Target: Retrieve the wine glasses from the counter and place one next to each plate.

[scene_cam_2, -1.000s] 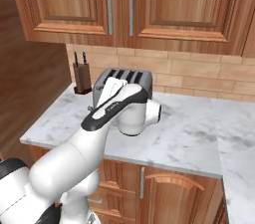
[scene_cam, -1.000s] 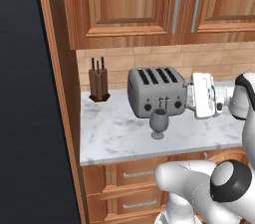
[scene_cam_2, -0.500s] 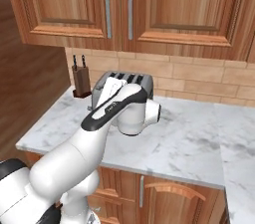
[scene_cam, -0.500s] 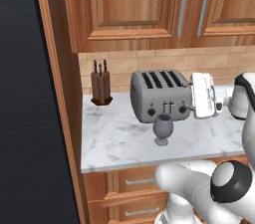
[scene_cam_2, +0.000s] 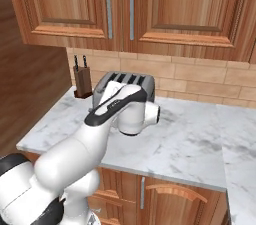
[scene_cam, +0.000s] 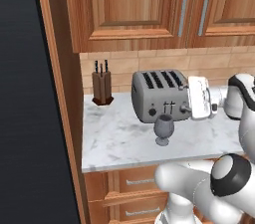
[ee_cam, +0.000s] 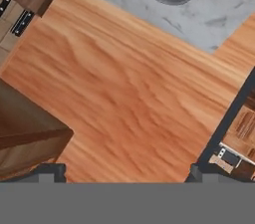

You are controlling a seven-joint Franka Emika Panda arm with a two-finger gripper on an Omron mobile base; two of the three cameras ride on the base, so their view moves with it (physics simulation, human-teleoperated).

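My gripper (ee_cam: 124,170) is spread wide and holds nothing, with the hand (scene_cam: 200,97) up beside the toaster (scene_cam: 158,93). One wine glass (scene_cam: 164,128) stands upright on the counter (scene_cam: 114,136), below and ahead of the hand, just in front of the toaster. If I drop carelessly, I judge the wrist could clip the toaster or a finger could tip the glass.

We see our arm (scene_cam_2: 75,154) as smooth, glossy white rounded segments, with dark grey-black joint caps and a black band along the forearm; above the fingers (ee_cam: 50,170), small and dark, sits a boxy white hand.
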